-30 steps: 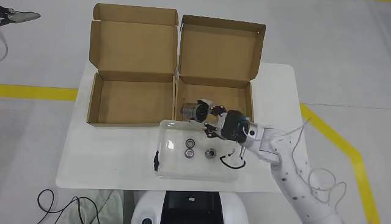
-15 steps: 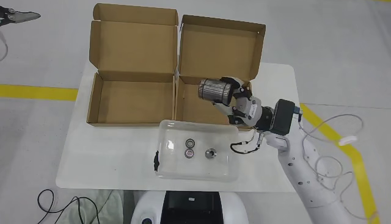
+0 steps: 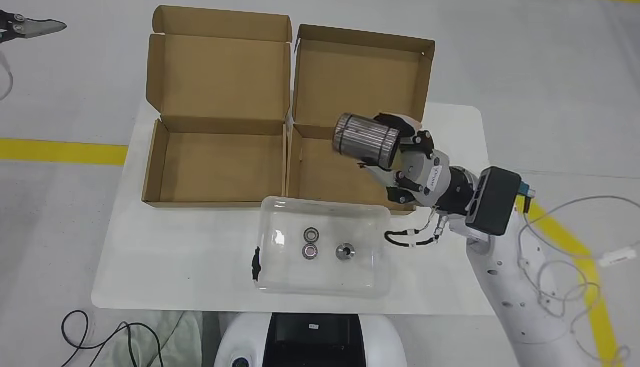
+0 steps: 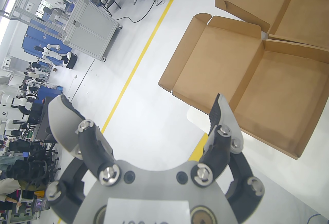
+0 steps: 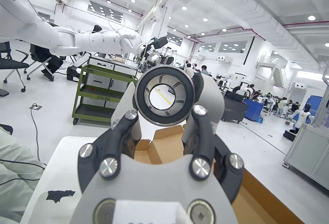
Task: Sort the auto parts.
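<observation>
My right gripper [image 3: 397,157] is shut on a ribbed metal cylinder [image 3: 364,139] and holds it in the air over the right cardboard box [image 3: 360,82]. In the right wrist view the hollow cylinder [image 5: 164,121] faces me end-on, clamped between both fingers [image 5: 208,96]. A clear plastic bin [image 3: 270,209] at the table's front holds two small bearings [image 3: 311,235] and another small metal part [image 3: 344,251]. The left cardboard box [image 3: 215,167] lies open with a bare floor. My left gripper [image 4: 138,104] stands open over the floor, off the table's left side, with nothing in it.
Both boxes [image 4: 272,86] have their lids folded back toward the far side. A white table [image 3: 170,257] carries everything, with bare surface left of the bin. A yellow floor line [image 3: 60,151] runs past the table. A black cable loops beside the bin [image 3: 400,239].
My right gripper has lifted the cylinder from low at the bin's far edge, raising it and carrying it right and back over the right box. The left arm has not moved.
</observation>
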You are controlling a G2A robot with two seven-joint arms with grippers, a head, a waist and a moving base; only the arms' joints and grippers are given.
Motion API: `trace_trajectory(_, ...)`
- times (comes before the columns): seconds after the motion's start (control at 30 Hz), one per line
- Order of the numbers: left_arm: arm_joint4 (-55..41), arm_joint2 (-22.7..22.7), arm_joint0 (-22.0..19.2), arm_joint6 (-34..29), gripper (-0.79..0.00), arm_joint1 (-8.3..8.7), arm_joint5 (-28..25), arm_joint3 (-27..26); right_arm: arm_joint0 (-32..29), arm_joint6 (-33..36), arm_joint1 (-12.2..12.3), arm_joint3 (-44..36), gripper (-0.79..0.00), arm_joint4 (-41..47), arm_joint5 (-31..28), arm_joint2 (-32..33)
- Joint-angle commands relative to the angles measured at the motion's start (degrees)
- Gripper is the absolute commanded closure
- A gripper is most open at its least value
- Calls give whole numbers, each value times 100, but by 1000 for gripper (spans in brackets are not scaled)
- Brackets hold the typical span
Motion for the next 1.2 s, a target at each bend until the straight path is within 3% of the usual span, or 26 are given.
trace_trajectory(0.0,0,0,0,0,-785,0,0,0,16,12,-3,5,0,11,6,-17)
trace_trajectory(0.77,0,0,0,0,-785,0,0,0,16,12,-3,5,0,11,6,-17)
trace_trajectory(1.03,0,0,0,0,-785,0,0,0,-196,701,12,18,0,51,539,61)
trace_trajectory(1.17,0,0,0,0,-785,0,0,0,-217,1479,15,170,0,-30,702,-34)
